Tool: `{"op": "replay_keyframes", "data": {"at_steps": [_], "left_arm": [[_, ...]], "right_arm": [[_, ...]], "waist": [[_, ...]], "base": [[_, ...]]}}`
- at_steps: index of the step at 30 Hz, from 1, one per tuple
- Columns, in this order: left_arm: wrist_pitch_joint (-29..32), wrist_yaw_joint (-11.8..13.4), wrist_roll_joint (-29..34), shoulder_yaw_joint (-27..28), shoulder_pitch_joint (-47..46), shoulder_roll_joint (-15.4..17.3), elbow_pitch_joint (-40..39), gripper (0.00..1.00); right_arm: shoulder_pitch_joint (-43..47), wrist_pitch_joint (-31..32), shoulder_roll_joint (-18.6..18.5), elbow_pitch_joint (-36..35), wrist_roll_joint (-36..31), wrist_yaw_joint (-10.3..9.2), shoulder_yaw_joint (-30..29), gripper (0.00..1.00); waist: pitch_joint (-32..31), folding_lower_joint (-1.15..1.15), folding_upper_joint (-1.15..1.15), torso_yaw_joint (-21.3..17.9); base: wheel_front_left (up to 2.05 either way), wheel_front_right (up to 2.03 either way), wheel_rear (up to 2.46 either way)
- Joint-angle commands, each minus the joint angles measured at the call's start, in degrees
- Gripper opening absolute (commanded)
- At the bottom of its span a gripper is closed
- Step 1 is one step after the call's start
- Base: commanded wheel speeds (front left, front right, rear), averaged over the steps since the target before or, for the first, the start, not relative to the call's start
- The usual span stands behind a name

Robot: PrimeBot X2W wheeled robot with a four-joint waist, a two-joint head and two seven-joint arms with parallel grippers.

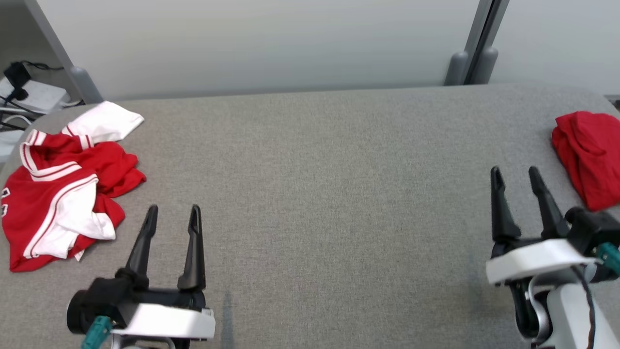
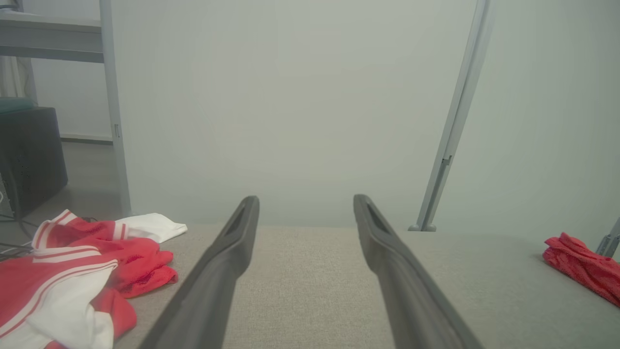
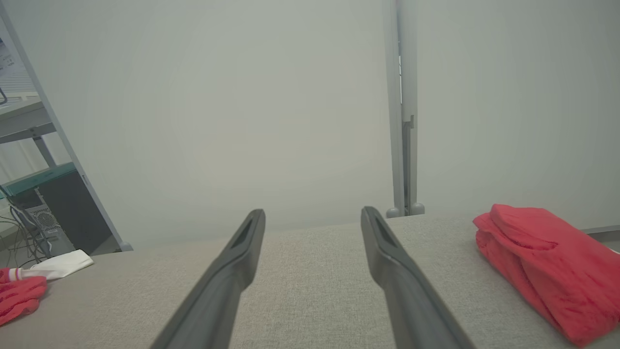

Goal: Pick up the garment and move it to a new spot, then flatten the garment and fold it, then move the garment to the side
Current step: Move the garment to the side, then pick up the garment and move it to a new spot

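Observation:
A crumpled red and white garment [image 1: 63,189] lies at the left end of the grey table [image 1: 319,194]; in the left wrist view the garment [image 2: 72,271] sits left of the fingers. A folded plain red garment [image 1: 588,155] rests at the far right, seen in the right wrist view as a red bundle [image 3: 547,261]. My left gripper [image 1: 172,215] hovers open and empty just right of the crumpled garment. My right gripper [image 1: 516,174] stands open and empty just left of the red bundle. In both wrist views the fingers [image 2: 227,261] [image 3: 237,261] are spread apart above bare table.
A pale wall runs behind the table, with a metal post [image 1: 477,48] at the back right and a slanted post [image 1: 63,53] at the back left. Cables and a white box [image 1: 29,94] lie beyond the left corner. A dark cabinet [image 2: 29,155] stands off the table.

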Motion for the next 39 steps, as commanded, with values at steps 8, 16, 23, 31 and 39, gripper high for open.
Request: {"op": "replay_keyframes", "data": {"at_steps": [8,16,23,31,39], "left_arm": [[-0.32,-0.22,4.8,2.65,2.87,0.14,-0.02,1.0],[-0.32,-1.09,3.47,3.97,5.53,0.02,2.18,1.0],[-0.32,-0.73,2.59,3.5,6.36,0.01,2.6,1.0],[-0.32,-1.06,2.59,3.72,6.48,0.0,2.95,1.0],[-0.32,-0.97,2.91,3.06,6.93,0.0,2.59,1.0]], "right_arm": [[8.51,-0.35,-0.19,-9.22,-2.27,0.0,3.97,1.0],[15.11,-0.35,-0.25,-14.21,-3.17,0.0,4.49,1.0],[18.51,-0.35,-0.19,-15.7,-4.67,0.0,4.77,1.0],[19.57,-0.35,-0.09,-16.1,-4.82,0.0,4.37,1.0],[19.88,-0.35,-0.04,-16.08,-4.01,0.0,3.73,1.0]], "waist": [[-4.37,0.0,0.0,0.05],[-6.14,0.0,0.0,-0.13],[-6.67,0.0,0.0,0.01],[-7.04,0.0,0.0,-0.31],[-7.17,0.0,0.0,-0.29]], "base": [[0.0,0.0,0.0],[0.0,0.0,0.0],[0.0,0.0,0.0],[0.0,0.0,0.0],[0.0,0.0,0.0]]}}
